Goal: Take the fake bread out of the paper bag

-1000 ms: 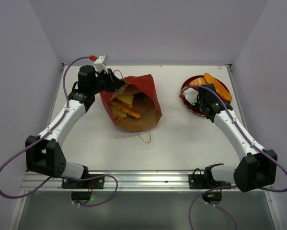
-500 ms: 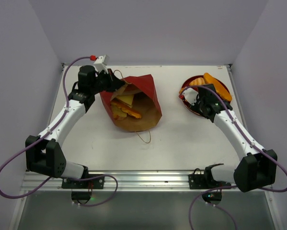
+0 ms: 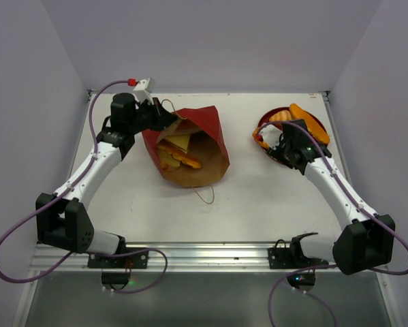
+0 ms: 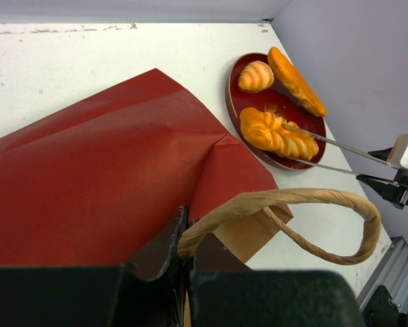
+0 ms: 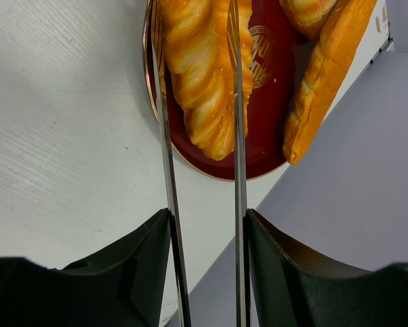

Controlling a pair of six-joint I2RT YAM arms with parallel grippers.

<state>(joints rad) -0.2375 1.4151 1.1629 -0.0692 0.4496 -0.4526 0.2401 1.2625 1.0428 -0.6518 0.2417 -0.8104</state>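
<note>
The red paper bag (image 3: 207,126) lies on its side at centre left, its mouth towards the arms. Inside it show a pale yellow slice (image 3: 179,142) and golden pastries (image 3: 180,159). My left gripper (image 3: 167,116) is shut on the bag's top edge and brown handle (image 4: 292,197), and holds the mouth up; the wrist view shows its jaws (image 4: 183,235) pinched together. My right gripper (image 3: 261,138) has thin metal fingers open on both sides of a braided loaf (image 5: 200,82), low over the dark-red plate (image 5: 265,136).
The plate (image 4: 285,102) at the back right also holds a croissant (image 4: 255,75) and a long loaf (image 4: 295,82). The bag's other handle (image 3: 207,194) lies on the white table. Walls close in at the left, back and right.
The right gripper has shifted slightly at the plate's left edge with the braided loaf. The left arm and the bag have not moved.
</note>
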